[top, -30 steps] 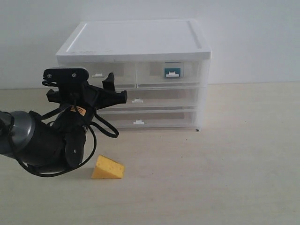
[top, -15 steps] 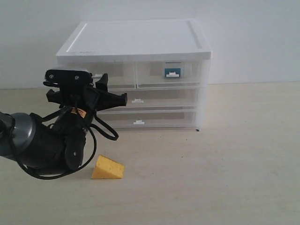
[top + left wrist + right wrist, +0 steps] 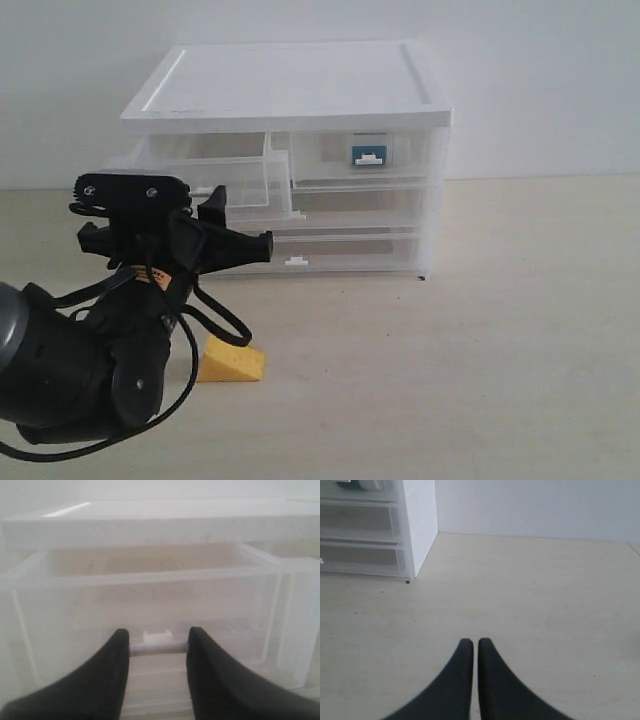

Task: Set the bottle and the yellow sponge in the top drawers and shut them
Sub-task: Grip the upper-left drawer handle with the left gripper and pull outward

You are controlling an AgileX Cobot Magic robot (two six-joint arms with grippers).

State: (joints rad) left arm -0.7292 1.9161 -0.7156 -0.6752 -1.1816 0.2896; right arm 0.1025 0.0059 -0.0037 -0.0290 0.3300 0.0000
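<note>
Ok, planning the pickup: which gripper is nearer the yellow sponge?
Left. The left gripper holds the drawer handle above the yellow sponge; the right gripper hangs past the cabinet's opposite side.

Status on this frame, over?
Left gripper shut on handle, left top drawer open. Right gripper shut, above table. Bottle inside closed right top drawer; sponge on table. Nothing blocking.

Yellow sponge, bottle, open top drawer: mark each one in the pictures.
yellow sponge (image 3: 240,364), exterior view, on its visible yellow face.
bottle (image 3: 368,146), exterior view, on the upper part of its teal body.
open top drawer (image 3: 75,610), left wrist view, on its translucent front wall.
</note>
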